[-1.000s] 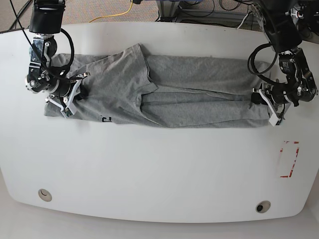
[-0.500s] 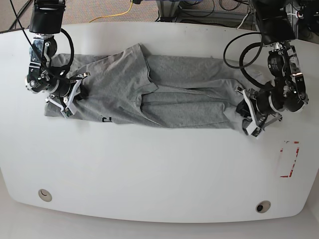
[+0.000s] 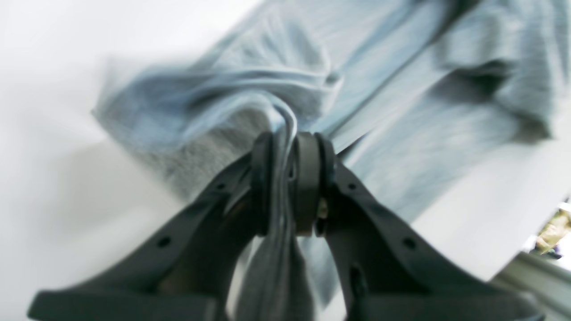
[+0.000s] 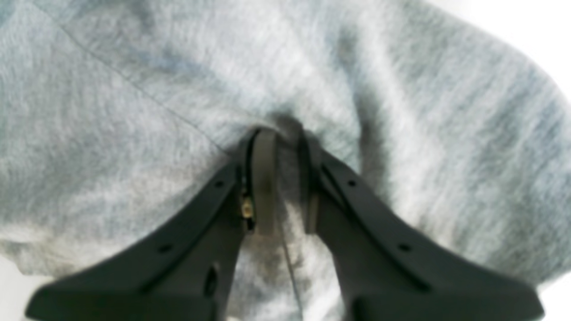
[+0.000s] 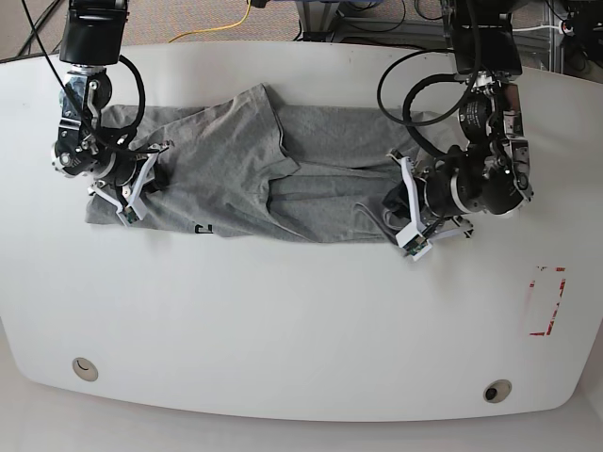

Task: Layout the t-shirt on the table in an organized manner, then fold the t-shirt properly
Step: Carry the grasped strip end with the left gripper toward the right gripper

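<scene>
The grey t-shirt (image 5: pixel 236 179) lies as a long crumpled band across the far half of the white table (image 5: pixel 283 330). My left gripper (image 5: pixel 398 213) is at the band's right end, shut on a bunched fold of cloth; in the left wrist view the t-shirt (image 3: pixel 401 111) trails away from the left gripper (image 3: pixel 287 147) with fabric pinched between its pads. My right gripper (image 5: pixel 149 176) holds the band's left end. The right wrist view shows the right gripper (image 4: pixel 285 138) shut on a pinch of the t-shirt (image 4: pixel 134 111). A little dark lettering (image 5: pixel 200 226) peeks out at the near edge.
A red dashed rectangle (image 5: pixel 546 301) marks the table at the right. Two round grommet holes (image 5: pixel 85 368) (image 5: pixel 497 390) sit near the front edge. Cables and a yellow cord (image 5: pixel 226 26) lie on the floor behind the table.
My left gripper has carried the shirt's right end well to the left, so the band is shorter and its right part bunches up. The right gripper has stayed put.
</scene>
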You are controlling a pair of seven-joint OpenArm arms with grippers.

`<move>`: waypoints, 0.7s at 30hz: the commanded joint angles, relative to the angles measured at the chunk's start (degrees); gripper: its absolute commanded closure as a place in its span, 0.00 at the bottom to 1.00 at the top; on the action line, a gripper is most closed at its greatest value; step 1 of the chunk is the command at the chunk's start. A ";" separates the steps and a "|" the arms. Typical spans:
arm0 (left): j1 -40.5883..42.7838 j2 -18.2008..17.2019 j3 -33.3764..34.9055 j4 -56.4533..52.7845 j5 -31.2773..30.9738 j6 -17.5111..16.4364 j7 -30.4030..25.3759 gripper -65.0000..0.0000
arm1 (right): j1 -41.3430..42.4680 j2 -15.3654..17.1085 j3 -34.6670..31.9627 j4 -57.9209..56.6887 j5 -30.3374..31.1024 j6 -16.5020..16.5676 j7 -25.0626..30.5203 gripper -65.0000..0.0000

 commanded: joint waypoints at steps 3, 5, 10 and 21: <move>-2.18 3.91 1.00 0.91 -1.16 -0.06 -0.81 0.90 | -0.34 0.23 -0.21 -0.32 -1.84 -0.10 -2.88 0.85; -2.88 5.40 1.53 0.73 -0.99 -0.06 -0.81 0.90 | -0.34 0.14 -0.21 -0.32 -1.84 -0.10 -2.88 0.85; -3.41 9.18 2.15 -0.32 -0.90 -0.06 -0.98 0.90 | -0.34 0.14 -0.21 -0.32 -1.75 -0.10 -2.88 0.85; -5.34 11.98 2.23 -5.33 -0.90 -0.06 -0.98 0.90 | -0.25 -0.21 -0.21 -0.32 -1.75 -0.10 -2.88 0.85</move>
